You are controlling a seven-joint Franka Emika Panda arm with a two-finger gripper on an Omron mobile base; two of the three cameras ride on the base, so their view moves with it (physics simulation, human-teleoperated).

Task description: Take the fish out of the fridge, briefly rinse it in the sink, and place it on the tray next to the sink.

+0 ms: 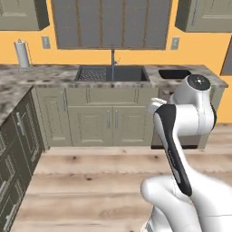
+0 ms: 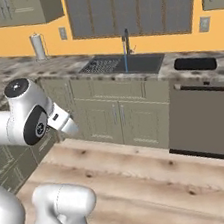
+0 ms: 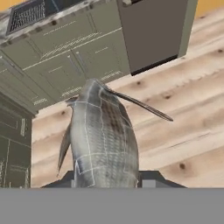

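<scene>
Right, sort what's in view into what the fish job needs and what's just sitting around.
Needed:
- silvery-grey oblong fish, clamped in the gripper
- dark grey rectangular sink with thin upright faucet
- shallow black rectangular tray beside it

Just around:
- white paper towel roll
- grey-fronted dishwasher
- beige cupboards

No readable txt or labels anywhere (all surfaces blank).
</scene>
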